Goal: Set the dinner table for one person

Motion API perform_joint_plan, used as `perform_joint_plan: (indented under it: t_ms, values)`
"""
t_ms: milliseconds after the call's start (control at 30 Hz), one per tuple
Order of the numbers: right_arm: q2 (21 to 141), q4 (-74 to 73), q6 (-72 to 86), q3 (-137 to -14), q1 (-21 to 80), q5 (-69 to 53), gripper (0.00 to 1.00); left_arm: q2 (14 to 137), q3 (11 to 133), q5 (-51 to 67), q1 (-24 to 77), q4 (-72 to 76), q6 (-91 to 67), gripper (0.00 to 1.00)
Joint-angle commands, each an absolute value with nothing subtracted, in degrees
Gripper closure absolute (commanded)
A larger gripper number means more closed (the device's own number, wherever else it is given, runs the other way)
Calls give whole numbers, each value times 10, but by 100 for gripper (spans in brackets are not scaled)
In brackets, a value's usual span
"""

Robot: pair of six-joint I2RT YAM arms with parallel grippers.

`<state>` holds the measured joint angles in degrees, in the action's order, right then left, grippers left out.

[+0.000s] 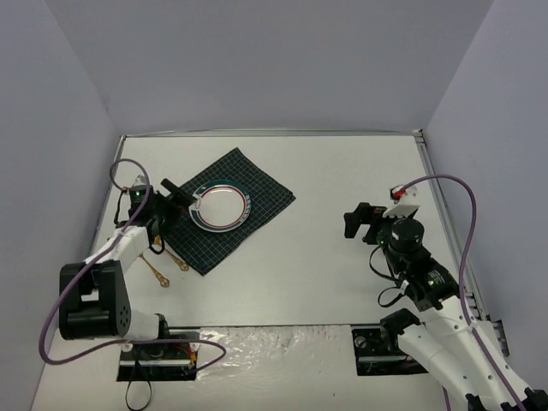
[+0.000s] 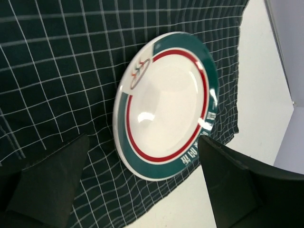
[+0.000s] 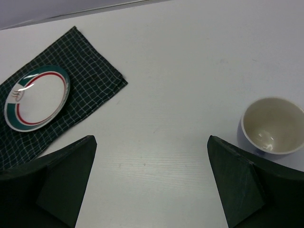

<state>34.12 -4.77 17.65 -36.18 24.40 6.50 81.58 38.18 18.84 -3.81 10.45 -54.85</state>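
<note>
The white dinner table (image 1: 325,274) holds a dark green checked cloth (image 1: 257,184). A white plate (image 1: 221,206) with a green rim and a red ring lies on the cloth. My left gripper (image 1: 181,203) is open and empty at the plate's left edge. In the left wrist view the plate (image 2: 166,99) lies just ahead of the left gripper (image 2: 142,142) on the cloth (image 2: 57,71). My right gripper (image 1: 355,221) is open and empty over bare table (image 3: 156,95). In the right wrist view a white cup (image 3: 272,126) stands upright to the right of the right gripper (image 3: 152,140), and the plate (image 3: 37,97) is far left.
Two gold-coloured pieces of cutlery (image 1: 157,271) (image 1: 178,262) lie on the table by the cloth's near-left corner, under my left arm. A metal rail (image 1: 445,214) runs along the table's right edge. Plain walls close in the left, far and right sides.
</note>
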Motion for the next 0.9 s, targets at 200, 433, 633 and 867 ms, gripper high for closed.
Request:
perform_joint_plan:
  t_ms: [200,433,633,867]
  values:
    - [478,-99,263,-434,232,229,1,697,562,121,-31,-223,-336,3]
    - [599,-100,266,-487,191,208,1,696,610,128,-25,-320,-215,3]
    - [690,-97,257,-522,145,207,7,688,590,112,-26,-309,-187,3]
    - [746,-88,246,-517,94,195,19,669,579,103,-28,-308,-190,3]
